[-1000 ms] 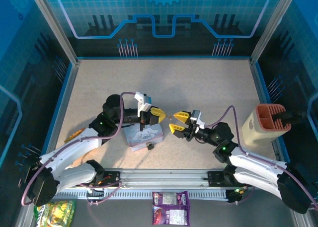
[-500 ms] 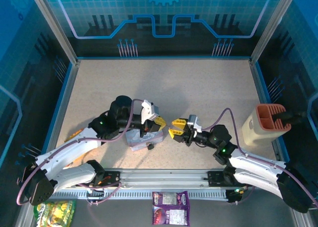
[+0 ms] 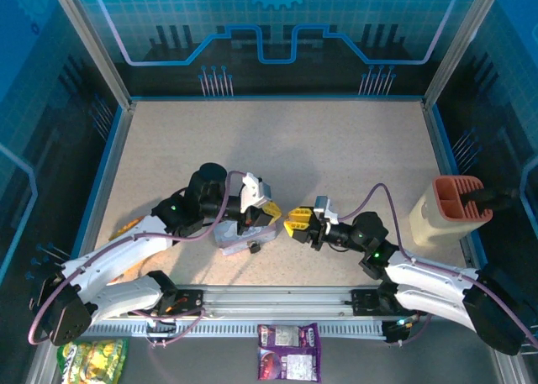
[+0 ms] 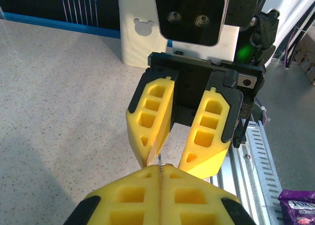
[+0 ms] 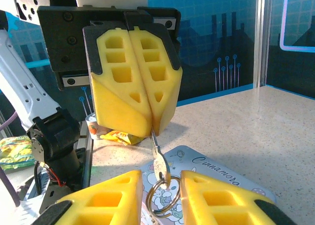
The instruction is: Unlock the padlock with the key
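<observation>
Step in hand: key handover above lilac tin (image 5: 211,168). Left gripper (image 5: 150,129) clamped on blade of key (image 5: 158,161), ring (image 5: 158,199) dangling over tin. Right gripper (image 5: 162,183) spread, flanking key head. Padlock (image 3: 252,249) touching tin's near edge. Next, likely: right closes on head, left lets go.

— Where's the top camera?
— High behind the arm bases (image 3: 172,298), looking down on the speckled beige table (image 3: 353,149); distant.
— The wrist ones?
— Each close behind its own yellow-fingered gripper, facing the other: left gripper (image 5: 151,126), right gripper (image 4: 166,165); both share the thin grey metal key (image 5: 158,158) between the fingertips.
</observation>
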You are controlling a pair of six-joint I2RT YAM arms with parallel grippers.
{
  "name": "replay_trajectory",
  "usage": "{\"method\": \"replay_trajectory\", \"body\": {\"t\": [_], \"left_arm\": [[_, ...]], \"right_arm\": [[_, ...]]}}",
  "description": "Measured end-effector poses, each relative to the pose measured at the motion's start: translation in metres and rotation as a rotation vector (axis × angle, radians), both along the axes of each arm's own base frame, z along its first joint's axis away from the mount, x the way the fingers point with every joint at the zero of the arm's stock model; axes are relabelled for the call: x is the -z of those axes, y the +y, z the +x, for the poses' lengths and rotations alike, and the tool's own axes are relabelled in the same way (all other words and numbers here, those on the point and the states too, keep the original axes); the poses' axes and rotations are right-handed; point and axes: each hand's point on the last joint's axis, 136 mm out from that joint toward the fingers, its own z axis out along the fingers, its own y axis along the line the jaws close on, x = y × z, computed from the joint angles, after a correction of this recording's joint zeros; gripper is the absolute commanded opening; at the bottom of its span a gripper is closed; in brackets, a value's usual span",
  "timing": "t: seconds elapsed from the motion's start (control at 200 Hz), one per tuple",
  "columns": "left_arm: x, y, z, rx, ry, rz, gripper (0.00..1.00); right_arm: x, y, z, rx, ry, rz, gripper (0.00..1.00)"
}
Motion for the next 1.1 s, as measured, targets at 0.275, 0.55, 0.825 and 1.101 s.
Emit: {"method": "replay_trajectory", "body": {"t": [0.275, 0.55, 0.825, 1.101], "left_arm": [[0.001, -0.0005, -0.0034, 0.024, -0.005, 0.001, 0.0], [0.0043, -0.0007, -0.005, 0.034, 0.004, 0.009, 0.0], [0.005, -0.0009, -0.007, 0.044, 0.009, 0.01, 0.0], [0.0049, -0.0009, -0.0068, 0.044, 0.008, 0.01, 0.01]], "right_arm": [[-0.0012, 0.0013, -0.0037, -0.016, -0.006, 0.005, 0.26], [-0.0002, 0.003, -0.0059, -0.027, -0.005, 0.002, 0.18], [0.0036, 0.0045, -0.006, -0.031, 0.005, -0.007, 0.07], [0.0036, 0.0041, -0.0055, -0.027, 0.009, -0.006, 0.0]]}}
